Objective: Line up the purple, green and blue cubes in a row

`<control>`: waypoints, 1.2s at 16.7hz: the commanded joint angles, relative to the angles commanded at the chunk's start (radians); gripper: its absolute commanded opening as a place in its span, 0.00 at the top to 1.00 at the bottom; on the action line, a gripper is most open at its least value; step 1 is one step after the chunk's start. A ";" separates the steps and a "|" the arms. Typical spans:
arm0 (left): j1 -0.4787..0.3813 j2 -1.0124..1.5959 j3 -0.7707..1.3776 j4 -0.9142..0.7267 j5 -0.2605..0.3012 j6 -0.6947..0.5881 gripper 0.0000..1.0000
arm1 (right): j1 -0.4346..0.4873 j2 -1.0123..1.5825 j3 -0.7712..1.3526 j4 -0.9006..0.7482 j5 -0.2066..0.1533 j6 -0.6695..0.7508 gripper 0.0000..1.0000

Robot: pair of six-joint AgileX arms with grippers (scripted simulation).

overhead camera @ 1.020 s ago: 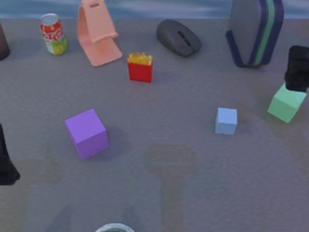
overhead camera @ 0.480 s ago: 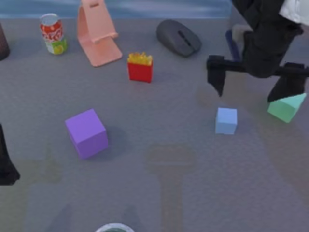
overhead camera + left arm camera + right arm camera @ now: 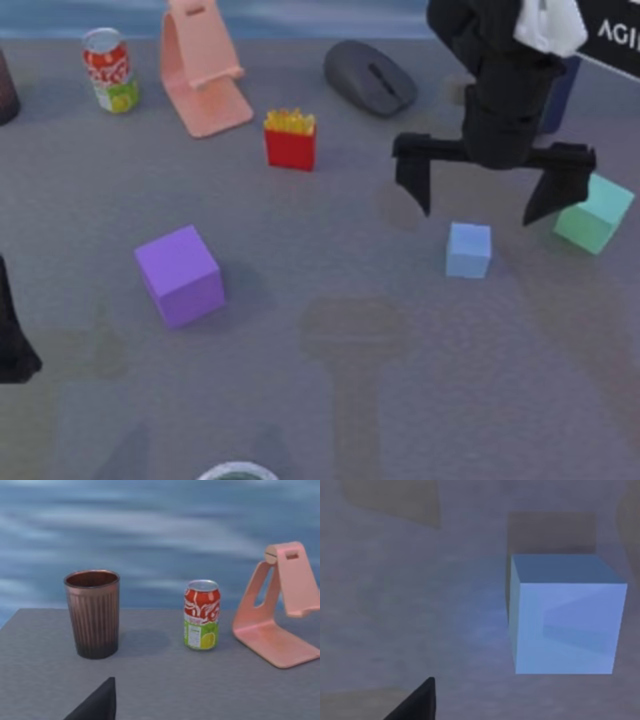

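Note:
The purple cube (image 3: 180,275) sits left of centre on the table. To its right lies the small blue cube (image 3: 469,250), and the green cube (image 3: 596,214) rests near the right edge. My right gripper (image 3: 480,210) hovers open just behind the blue cube, its two dark fingers spread wider than the cube. One right fingertip (image 3: 541,208) stands close beside the green cube. In the right wrist view the blue cube (image 3: 565,615) sits right of centre, with one fingertip (image 3: 422,700) low down. My left gripper (image 3: 12,335) is parked at the left edge, and one of its fingertips (image 3: 100,705) shows.
Along the back stand a soda can (image 3: 110,70), a pink phone stand (image 3: 205,70), a red fries box (image 3: 290,140) and a grey mouse (image 3: 370,78). A brown cup (image 3: 93,614) shows in the left wrist view. A round rim (image 3: 237,471) peeks in at the front edge.
My right arm has swung in from the right edge and moved left, from over the green cube to behind the blue cube. The cubes have not moved.

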 joint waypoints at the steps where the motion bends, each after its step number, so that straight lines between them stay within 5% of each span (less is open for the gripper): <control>1: 0.000 0.000 0.000 0.000 0.000 0.000 0.00 | 0.000 0.000 0.000 0.000 0.000 0.000 0.00; 16: 0.000 0.000 0.000 0.000 0.000 0.000 0.00 | 0.002 0.092 -0.211 0.303 0.001 0.003 0.00; 20: 0.000 0.000 0.000 0.000 0.000 0.000 0.00 | 0.002 0.092 -0.211 0.303 0.001 0.003 0.30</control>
